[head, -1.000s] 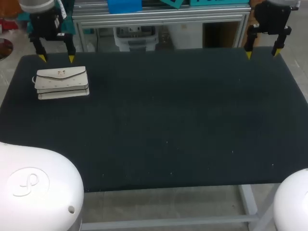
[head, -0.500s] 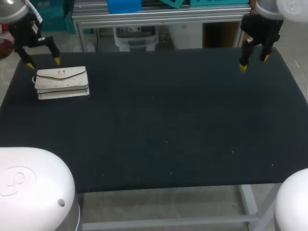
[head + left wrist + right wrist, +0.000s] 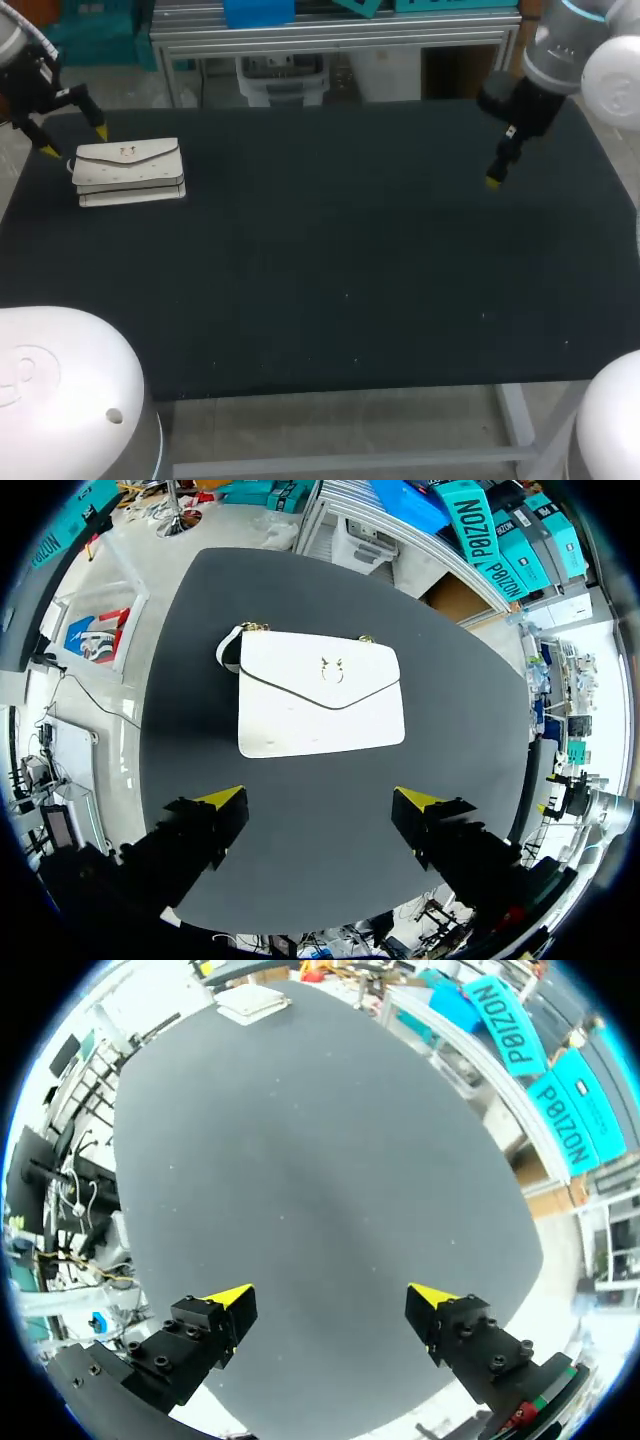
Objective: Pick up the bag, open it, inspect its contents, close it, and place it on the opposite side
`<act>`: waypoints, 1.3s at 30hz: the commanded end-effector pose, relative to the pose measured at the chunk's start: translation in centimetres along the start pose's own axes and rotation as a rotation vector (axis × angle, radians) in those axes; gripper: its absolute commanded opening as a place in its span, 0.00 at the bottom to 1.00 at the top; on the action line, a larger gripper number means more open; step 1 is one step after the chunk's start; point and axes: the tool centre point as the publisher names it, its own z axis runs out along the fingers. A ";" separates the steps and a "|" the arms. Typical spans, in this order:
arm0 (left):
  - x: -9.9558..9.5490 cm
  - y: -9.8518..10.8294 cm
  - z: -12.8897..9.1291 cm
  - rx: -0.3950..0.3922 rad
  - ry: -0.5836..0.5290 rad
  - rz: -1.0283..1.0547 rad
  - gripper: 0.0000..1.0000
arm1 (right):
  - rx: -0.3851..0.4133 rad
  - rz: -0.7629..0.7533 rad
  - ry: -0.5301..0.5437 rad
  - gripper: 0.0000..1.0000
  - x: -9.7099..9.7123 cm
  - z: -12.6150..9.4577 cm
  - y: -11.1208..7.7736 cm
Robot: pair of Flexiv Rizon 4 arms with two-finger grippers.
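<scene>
Left wrist view: white bag (image 3: 320, 695) shows gold emblem (image 3: 333, 667).

Robot lab, left arm (image 3: 10, 38), right arm (image 3: 560, 50); black worktable (image 3: 350, 230)

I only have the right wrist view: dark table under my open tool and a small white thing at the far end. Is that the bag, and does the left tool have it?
Observer: It is the bag, lying flat. The left tool hangs open with the bag ahead of its fingers, not touching it.
Operator: Is the bag open or closed?
Observer: Closed. The left wrist view shows the flap down, with its gold clasp at the middle.
</scene>
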 end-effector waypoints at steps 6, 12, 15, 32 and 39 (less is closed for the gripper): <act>-1.8 -1.5 1.9 -0.019 0.092 -0.038 1.00 | -0.226 -0.281 0.042 1.00 1.7 2.6 0.3; -2.9 -1.6 2.7 -0.005 0.115 -0.098 1.00 | -0.226 -0.281 0.042 1.00 1.7 2.6 0.3; -3.4 -1.6 3.2 0.002 0.128 -0.112 1.00 | -0.226 -0.281 0.042 1.00 1.7 2.6 0.3; -4.3 -2.0 5.7 -0.029 0.199 -0.167 1.00 | -0.369 -0.627 0.166 1.00 5.6 7.8 4.9; -4.4 -2.5 6.9 -0.034 0.228 -0.182 0.65 | -0.395 -0.696 0.203 1.00 6.3 9.0 5.3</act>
